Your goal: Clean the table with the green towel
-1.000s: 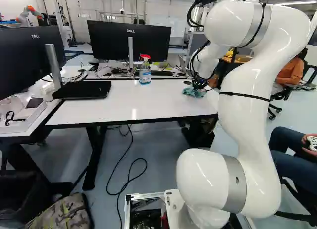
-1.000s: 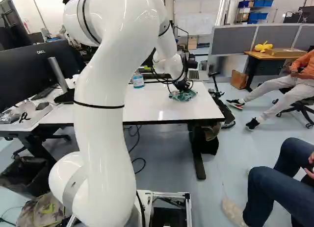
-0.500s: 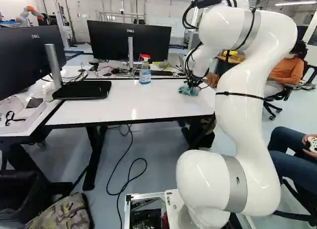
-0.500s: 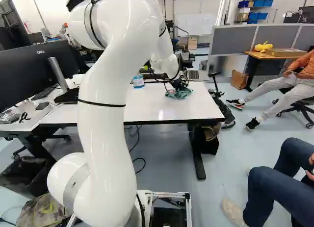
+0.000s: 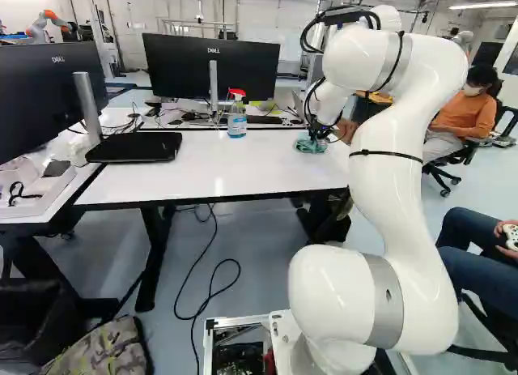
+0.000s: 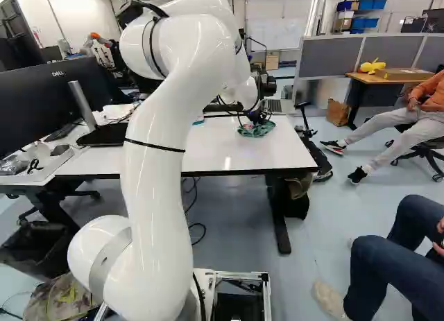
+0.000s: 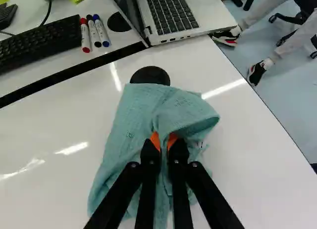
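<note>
Green cloth towel is gripped by the black, orange-padded hand near the far right corner of the white counter. Wiping's probably underway tbh, but what's left can't be told.

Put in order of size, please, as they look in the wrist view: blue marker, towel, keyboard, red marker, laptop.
Towel
Laptop, partly shown
Keyboard, partly shown
Red marker and blue marker: too alike to rank

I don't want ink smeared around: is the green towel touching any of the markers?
No, the three markers lie beside the black keyboard, across the dark strip from the green towel.
</note>
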